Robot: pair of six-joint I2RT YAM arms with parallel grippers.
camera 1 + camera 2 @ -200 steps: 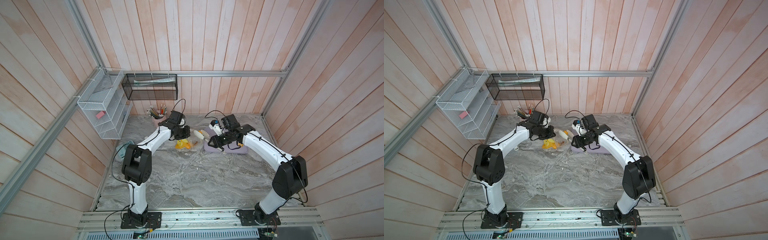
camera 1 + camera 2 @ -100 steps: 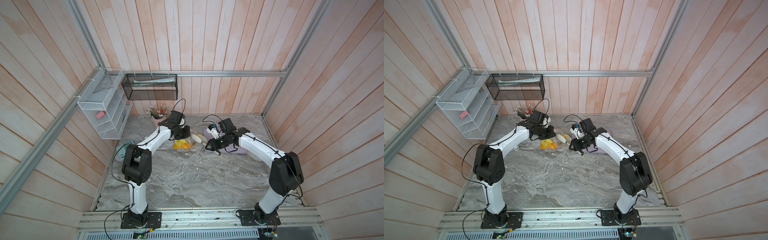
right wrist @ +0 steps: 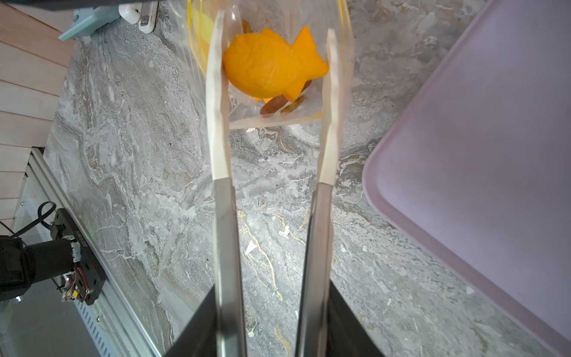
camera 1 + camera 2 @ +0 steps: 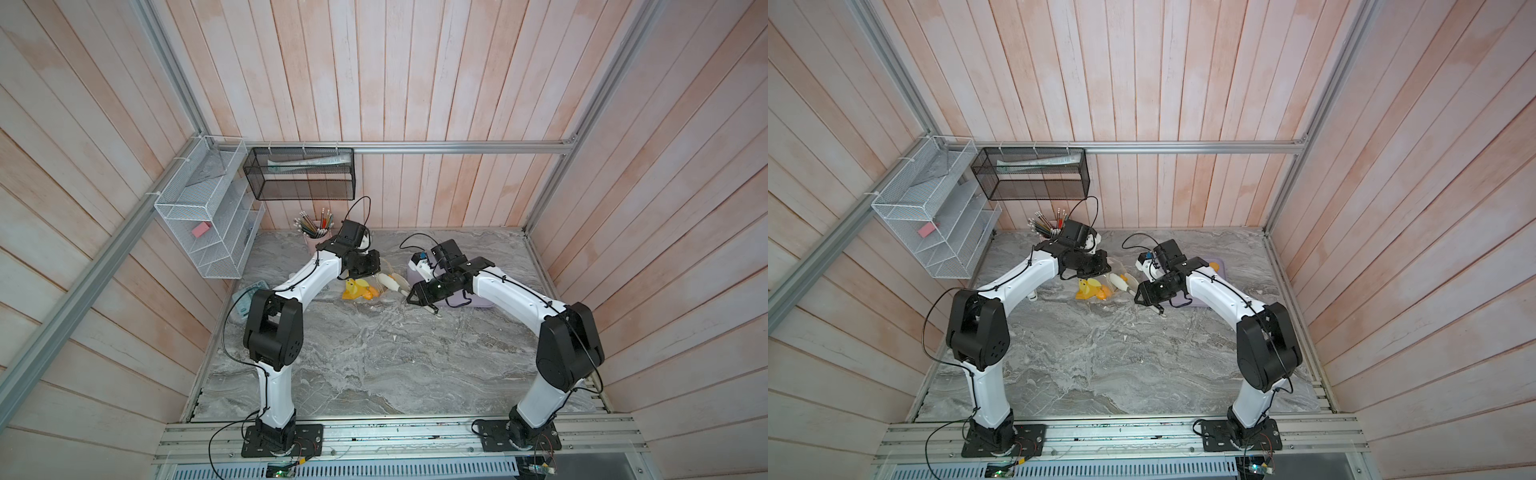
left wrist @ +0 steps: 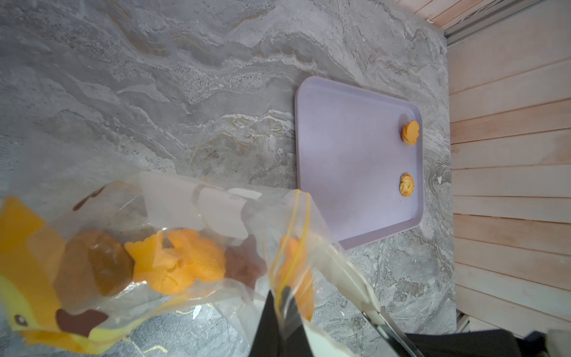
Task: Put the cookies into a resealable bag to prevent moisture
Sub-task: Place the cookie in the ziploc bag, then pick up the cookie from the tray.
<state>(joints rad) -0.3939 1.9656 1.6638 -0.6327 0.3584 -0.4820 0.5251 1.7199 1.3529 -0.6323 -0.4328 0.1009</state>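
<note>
On the left, our left gripper [image 5: 284,315] is pinched tight on the lip of the resealable bag [image 5: 191,216], holding its mouth open above the desk [image 4: 374,365], near the middle of the far edge. The bag runs lengthways toward the desk's left edge, with brown and orange cookies [image 5: 179,265] bunched inside, and its mouth faces the right edge.

That is the relation we care about. Our right gripper [image 3: 275,37] points straight down the bag's long axis, its long fingers part-closed on a fish cookie [image 3: 272,66] that lies crosswise between them, just past the yellow seal. We judge that letting go here would drop it inside.

Further right, the lilac tray [image 5: 355,154] carries two more cookies near its rim farthest from the bag.
</note>
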